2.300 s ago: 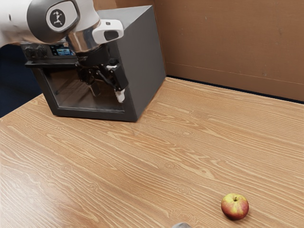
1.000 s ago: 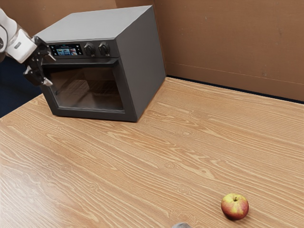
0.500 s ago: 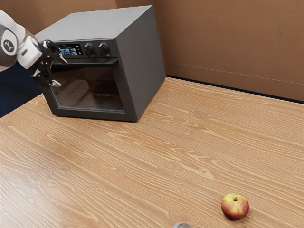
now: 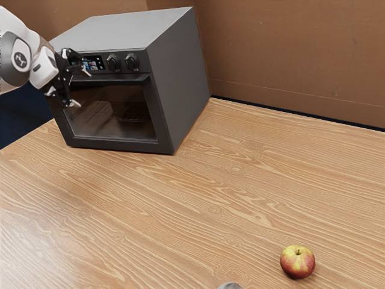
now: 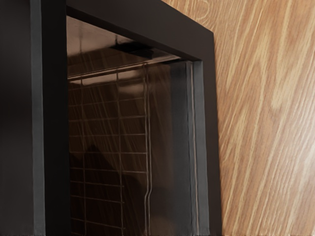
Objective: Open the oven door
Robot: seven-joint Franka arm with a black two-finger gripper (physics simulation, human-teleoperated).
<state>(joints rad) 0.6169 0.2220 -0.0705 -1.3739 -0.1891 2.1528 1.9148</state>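
Your open, black two-finger end effector (image 4: 82, 88) is hovering near the shut, black-framed rectangular glass door (image 4: 114, 117); the boxy grey metal oven (image 4: 179, 78) is standing on the flat brown wooden surface (image 4: 198, 205); the whole pull is awaiting you.

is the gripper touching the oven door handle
Cannot tell. In the exterior view, the open gripper overlaps the handle's end nearer that view's left, one fingertip above and one below, but that angle settles neither contact nor gap.

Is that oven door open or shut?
Shut: the door sits flush against the oven, below the two knobs, with no gap at its visible edges.
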